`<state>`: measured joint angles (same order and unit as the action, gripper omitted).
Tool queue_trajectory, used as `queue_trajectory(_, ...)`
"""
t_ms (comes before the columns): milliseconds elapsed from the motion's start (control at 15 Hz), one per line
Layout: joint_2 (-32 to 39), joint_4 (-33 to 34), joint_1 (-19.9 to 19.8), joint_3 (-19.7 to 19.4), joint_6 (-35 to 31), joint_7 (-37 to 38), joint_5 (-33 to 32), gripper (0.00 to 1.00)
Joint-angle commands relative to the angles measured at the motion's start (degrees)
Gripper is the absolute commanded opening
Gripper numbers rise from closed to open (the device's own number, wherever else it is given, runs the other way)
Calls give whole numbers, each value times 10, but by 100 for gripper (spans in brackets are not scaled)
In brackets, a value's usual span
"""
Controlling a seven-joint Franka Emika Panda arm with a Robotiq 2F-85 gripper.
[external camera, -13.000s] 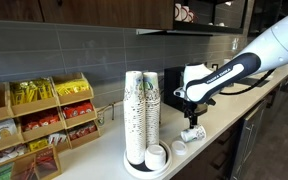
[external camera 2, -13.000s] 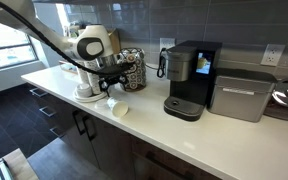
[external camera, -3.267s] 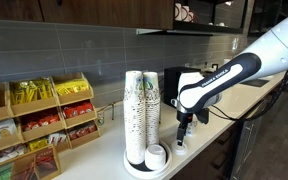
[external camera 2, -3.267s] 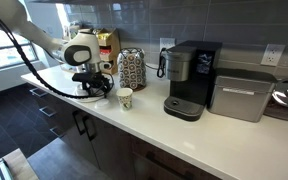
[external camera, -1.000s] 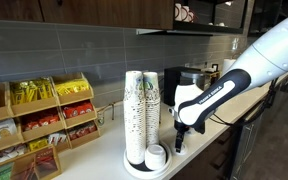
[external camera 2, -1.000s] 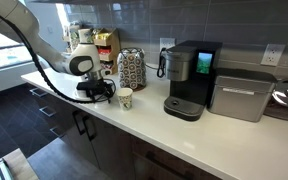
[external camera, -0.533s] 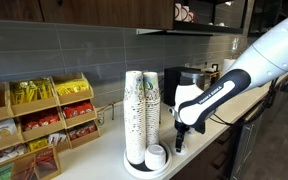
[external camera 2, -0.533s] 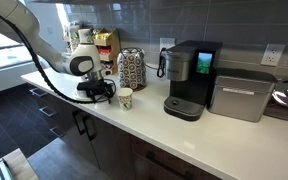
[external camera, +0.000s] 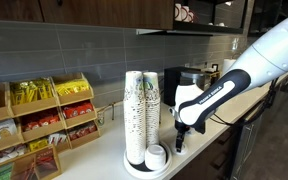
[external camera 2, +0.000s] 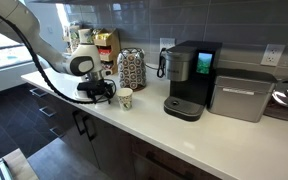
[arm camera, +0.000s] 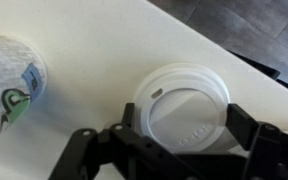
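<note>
Centre of the wrist view: white lid point(arm camera: 182, 105), flat on the pale counter point(arm camera: 94, 40), sip hole toward the upper left of its disc. Gripper point(arm camera: 184, 122) comes in from the bottom edge, jaws spread, one dark finger point(arm camera: 127, 128) at the lid's lower left rim and the other at its lower right rim. Jaws straddle the lid, released rather than clamped; cannot tell whether either pad touches the rim. Far left of the same view: paper cup point(arm camera: 8, 82) with green print, cut off by the frame edge, apart from the lid. In an exterior view the gripper point(external camera 2: 102, 91) sits low over the counter point(external camera 2: 184, 132) at left of centre, the lid hidden beneath it; the paper cup point(external camera 2: 125, 97) stands upright just beside it on the right. Coffee machine point(external camera 2: 189, 77) is farther right, well apart from the cup, with a grey box appliance point(external camera 2: 242, 95) next to it. In an exterior view from the opposite end, the gripper point(external camera: 179, 135) points down at the counter edge, right of centre, with the white arm point(external camera: 269, 50) running off to the upper right. Just left of it, tall cup stacks point(external camera: 141, 108) stand on a round tray point(external camera: 134, 168) with spare white lids at their foot. Snack rack point(external camera: 44, 115) fills the left side of that frame, against the dark tiled wall.
</note>
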<state>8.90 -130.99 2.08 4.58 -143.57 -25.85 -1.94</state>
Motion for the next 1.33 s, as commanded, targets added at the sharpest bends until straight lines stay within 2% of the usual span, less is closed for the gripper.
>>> queue_trajectory(0,1,-8,-5,2,-14,-1,-1,87)
queue_trajectory(200,2,-8,-5,2,-13,-1,0,86)
queue_trajectory(400,1,-8,-5,2,-13,-2,0,81)
queue_trajectory(1267,-11,-9,-9,0,-9,-4,2,81)
